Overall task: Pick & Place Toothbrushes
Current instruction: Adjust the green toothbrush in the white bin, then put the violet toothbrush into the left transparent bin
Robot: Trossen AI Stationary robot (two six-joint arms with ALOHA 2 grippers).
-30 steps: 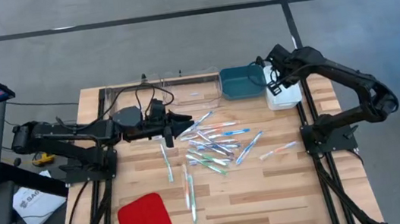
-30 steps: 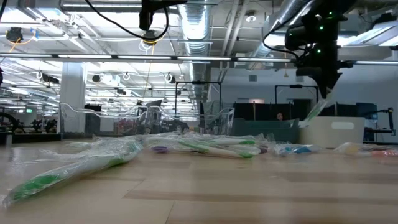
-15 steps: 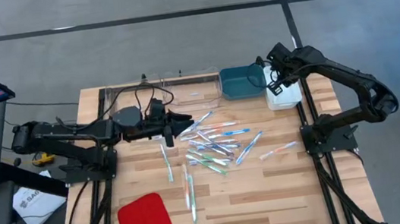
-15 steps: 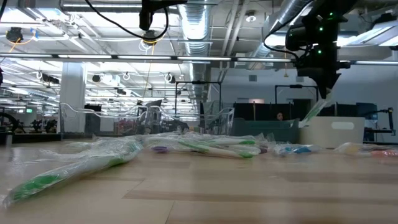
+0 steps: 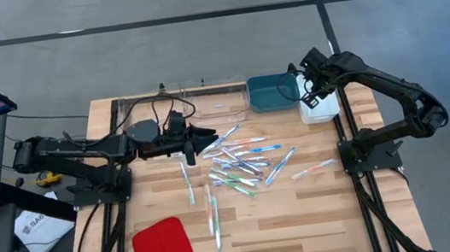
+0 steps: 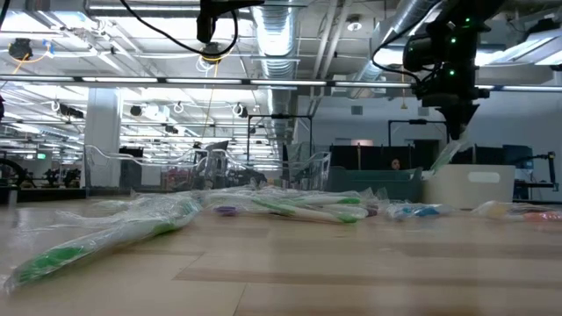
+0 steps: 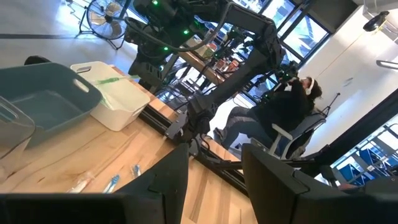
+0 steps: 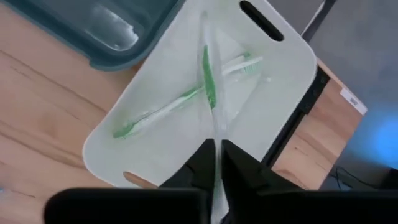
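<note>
— Right jaws [image 8: 216, 163]?
— Nearly closed, still pinching a wrapped green toothbrush [image 8: 208, 74] above the white bin [image 8: 283, 74], where another lies.
— Left jaws [image 7: 211, 180]?
— Parted, empty, hovering over the bench [image 5: 305, 219] beside the toothbrush pile [image 5: 242, 162].

Red square pad [image 5: 163, 249] at the bottom left of the high view, on a light wood table [image 5: 305, 219]. Teal bin [image 5: 272, 92] beside a white bin [image 5: 319, 107] at the top right. See-through toothbrushes [image 5: 242, 162] with green, blue and orange bits in the middle.
</note>
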